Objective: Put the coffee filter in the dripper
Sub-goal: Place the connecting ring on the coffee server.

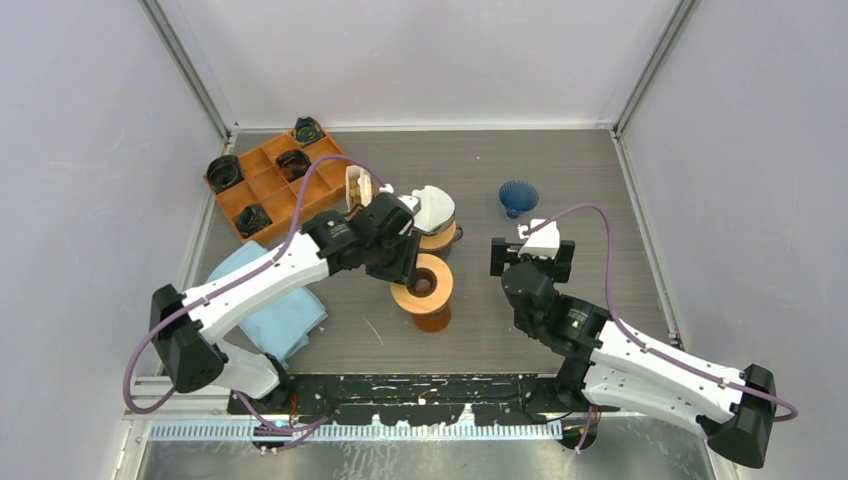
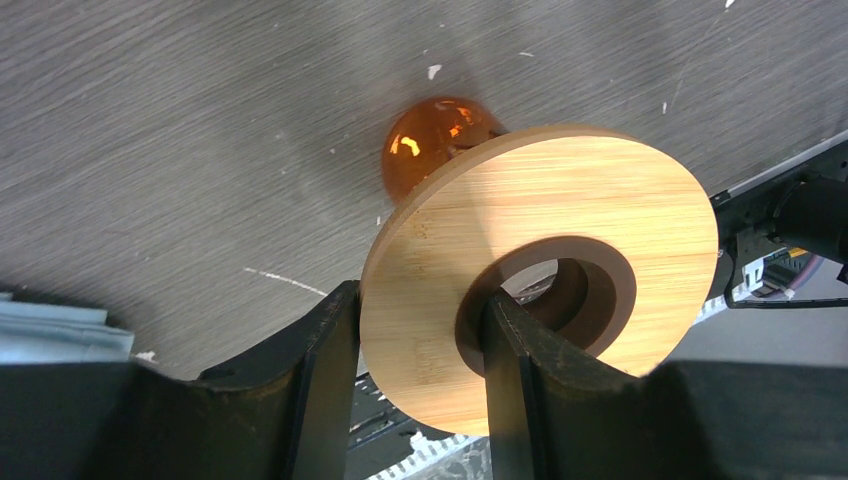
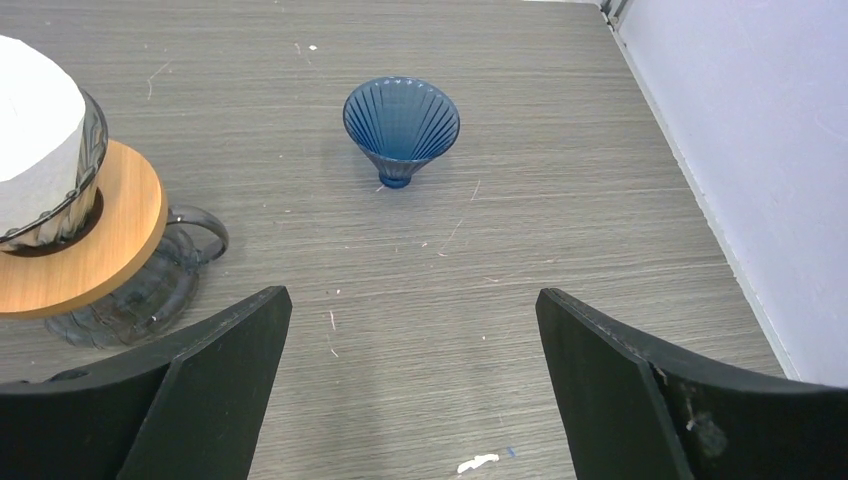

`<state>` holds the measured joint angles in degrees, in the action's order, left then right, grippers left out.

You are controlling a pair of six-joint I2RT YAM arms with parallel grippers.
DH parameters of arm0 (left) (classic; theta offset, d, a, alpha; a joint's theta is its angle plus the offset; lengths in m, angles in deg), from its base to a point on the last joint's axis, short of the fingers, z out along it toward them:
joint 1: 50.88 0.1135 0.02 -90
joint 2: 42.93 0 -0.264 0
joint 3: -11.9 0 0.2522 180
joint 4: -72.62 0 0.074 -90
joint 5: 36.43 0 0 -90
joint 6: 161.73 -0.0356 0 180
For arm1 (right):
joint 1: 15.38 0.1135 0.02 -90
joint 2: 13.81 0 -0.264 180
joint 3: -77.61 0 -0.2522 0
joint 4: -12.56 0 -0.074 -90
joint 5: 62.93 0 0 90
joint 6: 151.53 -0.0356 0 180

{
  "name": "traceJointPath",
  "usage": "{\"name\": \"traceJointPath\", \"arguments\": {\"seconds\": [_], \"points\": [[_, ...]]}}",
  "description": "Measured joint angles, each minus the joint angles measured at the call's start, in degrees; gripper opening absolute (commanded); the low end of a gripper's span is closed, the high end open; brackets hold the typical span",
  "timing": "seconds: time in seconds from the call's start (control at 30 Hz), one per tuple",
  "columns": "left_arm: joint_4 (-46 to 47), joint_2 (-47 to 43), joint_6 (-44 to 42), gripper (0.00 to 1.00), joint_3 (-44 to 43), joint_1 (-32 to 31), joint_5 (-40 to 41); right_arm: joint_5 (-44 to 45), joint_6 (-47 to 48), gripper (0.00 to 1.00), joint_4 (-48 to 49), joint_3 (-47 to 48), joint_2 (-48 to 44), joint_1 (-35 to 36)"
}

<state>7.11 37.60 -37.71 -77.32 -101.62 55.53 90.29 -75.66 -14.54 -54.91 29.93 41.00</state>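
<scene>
My left gripper is shut on the wooden collar of an amber glass dripper, with one finger inside the collar's hole and one outside its rim. It holds the collar tilted above the amber glass, which stands on the table. A white paper coffee filter sits in a clear glass dripper with a wooden collar just behind it; the filter also shows in the right wrist view. My right gripper is open and empty, raised over the table to the right.
A blue ribbed dripper stands at the back right, also in the right wrist view. An orange tray with dark drippers sits at the back left. A light blue cloth lies front left. A pale stack stands beside the tray.
</scene>
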Motion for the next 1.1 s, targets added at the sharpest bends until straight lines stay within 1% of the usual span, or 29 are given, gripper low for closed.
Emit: {"name": "traceJointPath", "arguments": {"seconds": [0.33,0.8,1.1], "points": [[1.14,5.99,-0.35,0.3,-3.91,-2.67,-0.02,0.94,-0.87,1.0,-0.04,-1.53,-1.14,-0.28],[0.98,10.47,-1.44,0.36,-4.13,-3.54,0.57,1.03,-1.05,1.0,-0.02,-1.84,-1.14,-0.37],[0.61,10.99,-1.49,0.47,-4.2,-3.58,2.27,1.01,-1.05,1.0,-0.02,-1.84,-1.11,-0.37]]}}
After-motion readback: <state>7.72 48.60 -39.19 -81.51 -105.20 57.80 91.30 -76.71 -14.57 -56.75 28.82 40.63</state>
